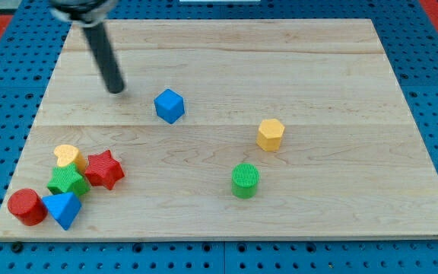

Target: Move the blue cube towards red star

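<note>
The blue cube (169, 106) sits on the wooden board a little left of the middle. The red star (103, 169) lies at the view's lower left, in a cluster of blocks. My tip (116, 90) rests on the board to the left of the blue cube and slightly above it, with a gap between them. The rod leans up toward the view's top left.
Next to the red star are a yellow heart-like block (68, 156), a green star-like block (68, 182), a red cylinder (25, 206) and a blue triangular block (61, 209). A yellow hexagonal block (270, 135) and a green cylinder (245, 180) stand right of the middle. The board's bottom edge (226, 240) is near.
</note>
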Controlling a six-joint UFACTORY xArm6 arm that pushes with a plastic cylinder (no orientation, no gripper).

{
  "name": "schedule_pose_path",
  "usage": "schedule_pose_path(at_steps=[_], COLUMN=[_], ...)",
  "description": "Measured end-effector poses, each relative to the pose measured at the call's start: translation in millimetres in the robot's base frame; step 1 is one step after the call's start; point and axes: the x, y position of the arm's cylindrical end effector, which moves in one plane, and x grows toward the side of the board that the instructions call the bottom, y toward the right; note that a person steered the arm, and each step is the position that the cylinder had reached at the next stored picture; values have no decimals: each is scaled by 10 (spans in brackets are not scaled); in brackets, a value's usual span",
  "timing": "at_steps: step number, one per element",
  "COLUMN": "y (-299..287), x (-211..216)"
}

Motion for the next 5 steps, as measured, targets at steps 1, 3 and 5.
schedule_pose_path(at_steps=[1,3,5], y=[574,872,277], x=[-9,10,410])
